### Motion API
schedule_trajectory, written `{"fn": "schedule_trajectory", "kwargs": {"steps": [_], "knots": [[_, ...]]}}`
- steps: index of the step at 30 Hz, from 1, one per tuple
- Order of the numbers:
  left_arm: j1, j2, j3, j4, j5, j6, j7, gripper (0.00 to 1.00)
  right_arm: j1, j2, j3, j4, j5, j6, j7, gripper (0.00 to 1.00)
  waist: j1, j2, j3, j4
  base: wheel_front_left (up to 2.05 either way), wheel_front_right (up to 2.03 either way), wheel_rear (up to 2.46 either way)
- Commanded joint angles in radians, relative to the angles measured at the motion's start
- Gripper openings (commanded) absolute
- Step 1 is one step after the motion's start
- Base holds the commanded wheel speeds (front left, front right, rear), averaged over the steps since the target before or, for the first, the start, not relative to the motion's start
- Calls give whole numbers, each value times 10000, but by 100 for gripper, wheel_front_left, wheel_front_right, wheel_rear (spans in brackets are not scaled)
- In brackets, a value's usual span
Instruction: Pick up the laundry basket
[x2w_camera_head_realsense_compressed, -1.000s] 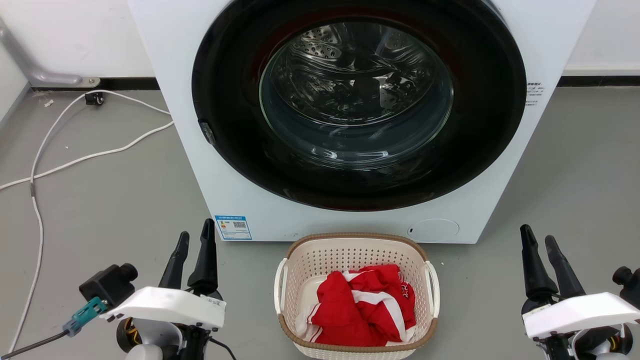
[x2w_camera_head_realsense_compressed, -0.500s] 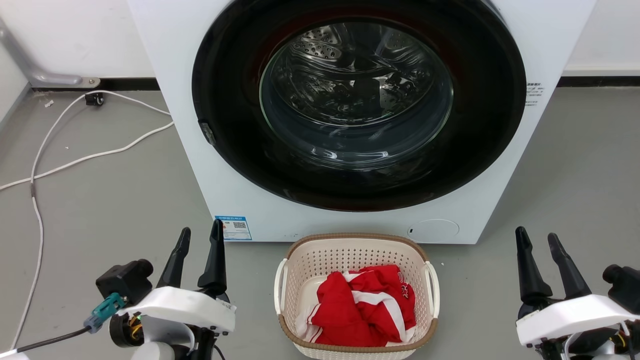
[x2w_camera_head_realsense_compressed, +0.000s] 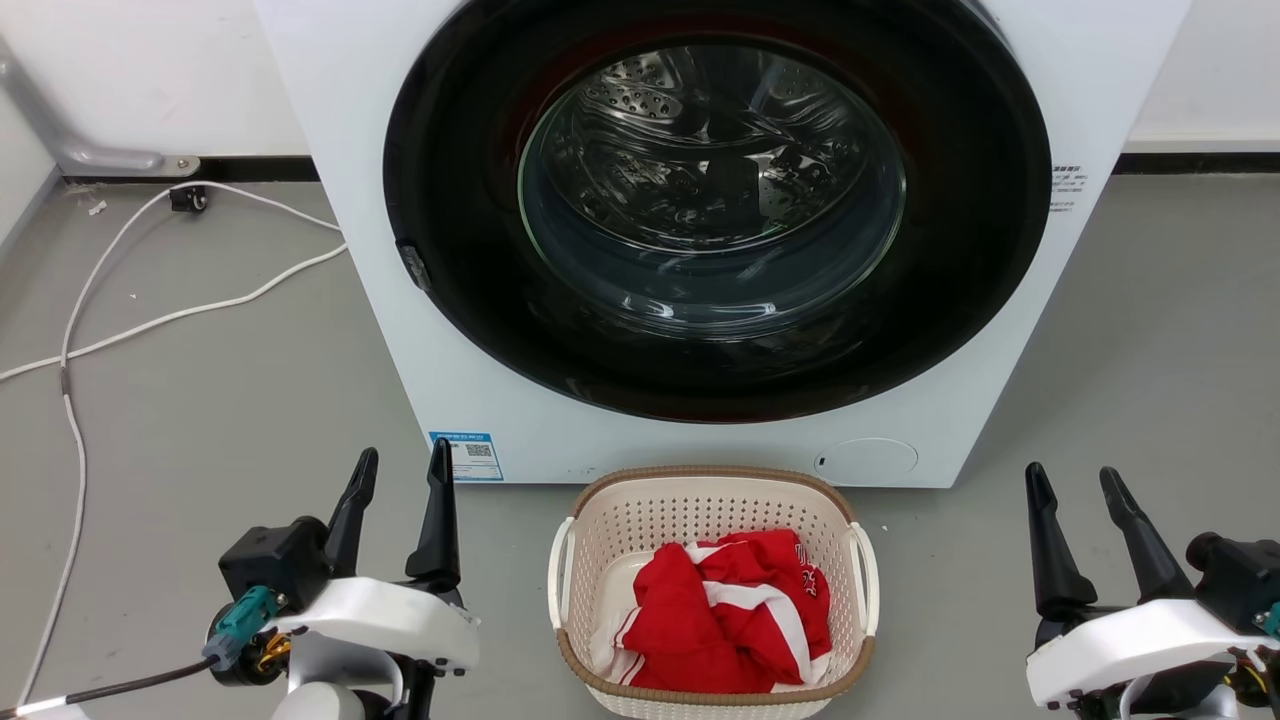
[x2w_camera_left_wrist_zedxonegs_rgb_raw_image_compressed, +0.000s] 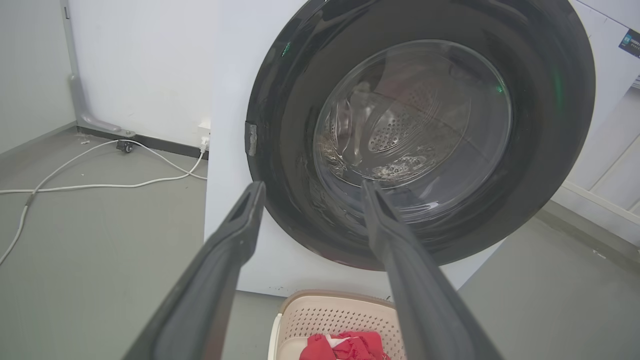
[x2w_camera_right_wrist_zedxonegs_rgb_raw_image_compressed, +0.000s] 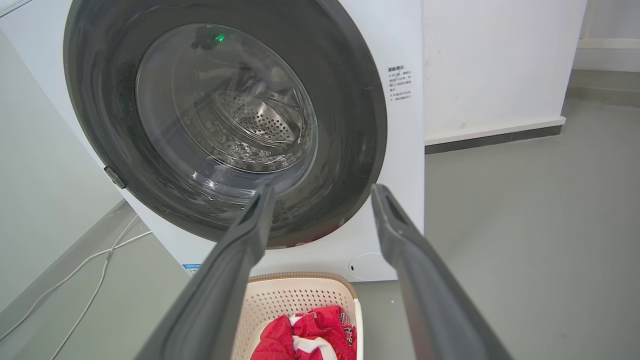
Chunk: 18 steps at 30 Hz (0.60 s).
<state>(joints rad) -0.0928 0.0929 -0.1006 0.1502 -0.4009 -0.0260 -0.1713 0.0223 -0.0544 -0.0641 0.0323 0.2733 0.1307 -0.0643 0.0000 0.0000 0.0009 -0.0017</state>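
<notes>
- We locate the laundry basket (x2w_camera_head_realsense_compressed: 700, 515) at the bottom centre of the head view, standing on the grey floor (x2w_camera_head_realsense_compressed: 200, 400) just in front of the washing machine (x2w_camera_head_realsense_compressed: 600, 440); a red garment (x2w_camera_head_realsense_compressed: 720, 610) lies inside it.
- The basket's white handles sit on its left wall (x2w_camera_head_realsense_compressed: 557, 570) and right wall (x2w_camera_head_realsense_compressed: 868, 575); we judge the handle-to-handle axis to run across the frame, from one gripper towards the other.
- The left gripper (x2w_camera_head_realsense_compressed: 404, 452) stands at the lower left of the frame, fingers parted with a clear gap and holding nothing; the basket lies to the right of its fingertips and lower in the frame.
- The right gripper (x2w_camera_head_realsense_compressed: 1070, 470) stands at the lower right, fingers likewise spread and empty; the basket lies to the left of its fingertips and lower in the frame.
- Both sets of fingers point up the frame, towards the machine, not at the handles; each wrist view places the basket at the bottom edge, below the fingertips.
- The left gripper appears nearer its handle than the right gripper to its own; neither touches the basket.
- We judge that the coming move calls for each gripper to travel inward and down to its own handle.
</notes>
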Motion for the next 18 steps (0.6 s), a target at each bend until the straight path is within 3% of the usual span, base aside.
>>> {"fn": "schedule_trajectory", "kwargs": {"steps": [1,18], "knots": [[-216,102,-57,-108,272,37,-83,100,3,25,15,-162,-258,0,-23,100,0,0,3,-1,0,0,0],[-175,224,-202,-36,1644,352,-437,100,209,38,94,-349,-1819,-1,-12,100,0,0,-10,24,0,0,0]]}}
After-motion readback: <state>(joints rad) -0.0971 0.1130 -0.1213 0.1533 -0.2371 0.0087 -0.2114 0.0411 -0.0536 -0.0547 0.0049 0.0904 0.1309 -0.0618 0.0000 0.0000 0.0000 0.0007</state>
